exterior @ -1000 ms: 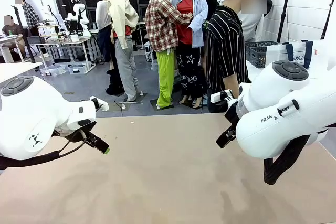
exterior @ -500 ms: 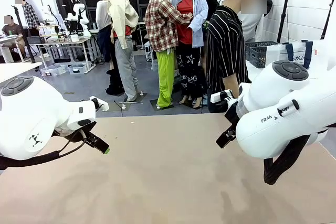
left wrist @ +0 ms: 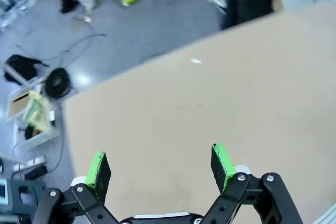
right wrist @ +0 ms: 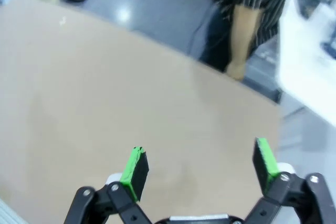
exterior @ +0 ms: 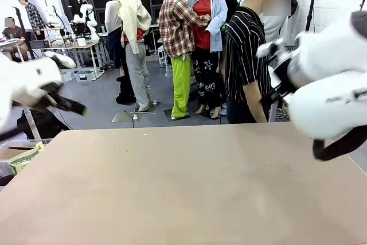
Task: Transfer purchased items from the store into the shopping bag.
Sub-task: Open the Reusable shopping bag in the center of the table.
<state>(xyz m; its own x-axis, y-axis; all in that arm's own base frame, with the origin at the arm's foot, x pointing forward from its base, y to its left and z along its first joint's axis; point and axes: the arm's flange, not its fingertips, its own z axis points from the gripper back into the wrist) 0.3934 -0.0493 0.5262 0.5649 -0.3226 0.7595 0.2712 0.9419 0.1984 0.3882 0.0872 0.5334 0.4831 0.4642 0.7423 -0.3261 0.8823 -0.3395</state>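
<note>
Our left gripper (left wrist: 160, 165) is spread wide, with its green pads (left wrist: 98, 169) well apart and nothing between them. It hangs over the bare brown table (left wrist: 210, 103) near the table's edge. Our right gripper (right wrist: 200, 162) is likewise released and holds nothing above the tabletop. In the front view both white arms are blurred at the picture's sides. A person (exterior: 246, 55) in a striped shirt stands at the far side. Beside that person's arm, off the table, a whitish smear may be the shopping bag (right wrist: 307, 51), though we cannot tell for sure.
</note>
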